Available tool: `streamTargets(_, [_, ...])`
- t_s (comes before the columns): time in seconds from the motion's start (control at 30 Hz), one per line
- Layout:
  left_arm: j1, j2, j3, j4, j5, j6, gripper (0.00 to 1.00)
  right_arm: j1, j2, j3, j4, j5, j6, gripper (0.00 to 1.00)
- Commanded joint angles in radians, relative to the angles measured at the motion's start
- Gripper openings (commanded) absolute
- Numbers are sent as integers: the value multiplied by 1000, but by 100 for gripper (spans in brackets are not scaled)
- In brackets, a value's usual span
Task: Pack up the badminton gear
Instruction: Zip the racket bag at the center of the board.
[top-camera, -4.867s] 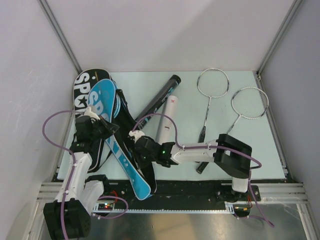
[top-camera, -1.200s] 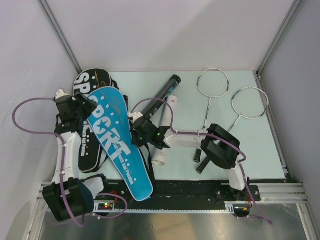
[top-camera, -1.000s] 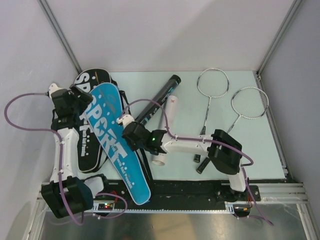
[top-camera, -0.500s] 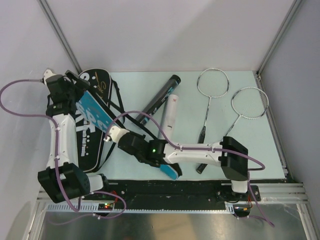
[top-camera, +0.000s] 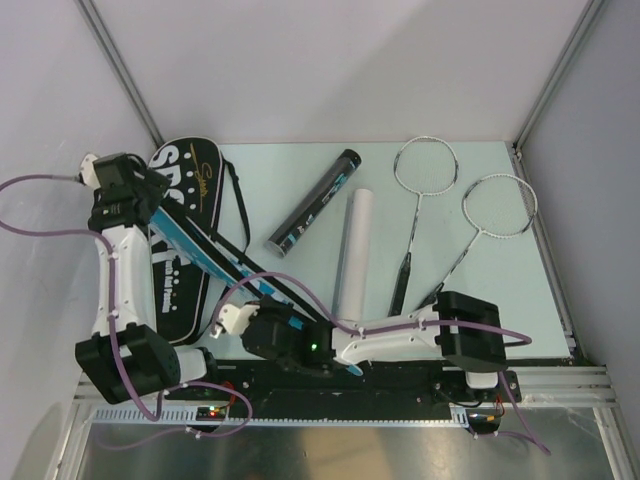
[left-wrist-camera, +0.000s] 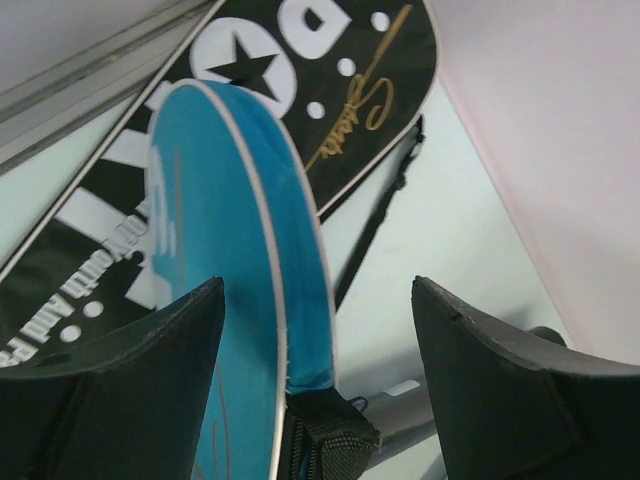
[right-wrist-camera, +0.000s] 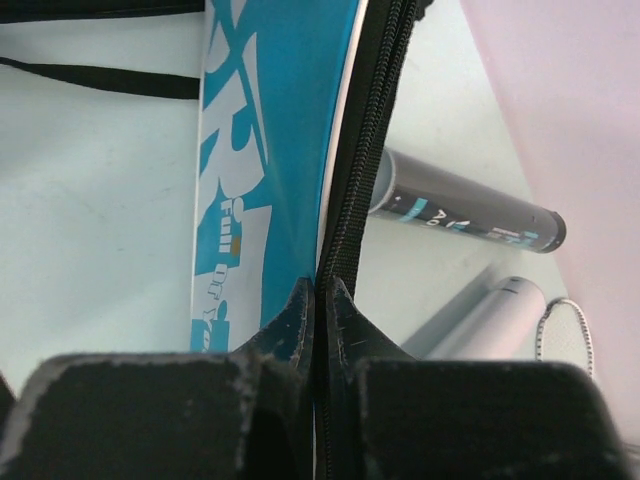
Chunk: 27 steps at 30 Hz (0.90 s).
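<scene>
1. On the flat black racket cover (top-camera: 180, 270) at the left of the pale green bench (top-camera: 480, 290), we read large white letters "SP", a black star on a white disc and a gold signature script. The rest of the word is covered by the left arm and the other cover. Its small white print is too fine to read.
2. The bright blue racket cover with white piping (left-wrist-camera: 240, 230) is held up on its edge. It slants from the left arm down to the right arm, over the black cover and the bench's near edge.
3. In the right wrist view its white lettering is cut off and we cannot read a whole word.
4. The left gripper (left-wrist-camera: 318, 290) has its jaws spread wide. The blue cover's rounded end stands between them, against one finger and clear of the other.
5. The right gripper (right-wrist-camera: 318, 292) has its jaws pinched tight on the blue cover's black zip edge.
6. The black tube with teal print (top-camera: 315, 203) lies mid-bench, its print unreadable. The plain white tube (top-camera: 352, 255) lies beside it.
7. Two silver-framed rackets (top-camera: 426, 165) (top-camera: 499, 205) lie to the right. The right arm hides the end of the nearer racket's handle.
</scene>
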Motion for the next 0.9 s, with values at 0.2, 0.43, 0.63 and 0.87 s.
streamTargets(0.2, [83,-69,-39,-90,-41,-56,78,43,13,-39,77,59,153,0])
streamTargets(0.43, [97,-88,-52,-101,-21,-58,76,44,-54,-166,131,60,196,0])
streamTargets(0.63, [111,-87,-48,-105,39,-76,76,47,-128,-292,233,44,187,0])
streamTargets(0.87, [111,-116,-33,-103,43,-79,82,74,-169,-372,339,32,98,0])
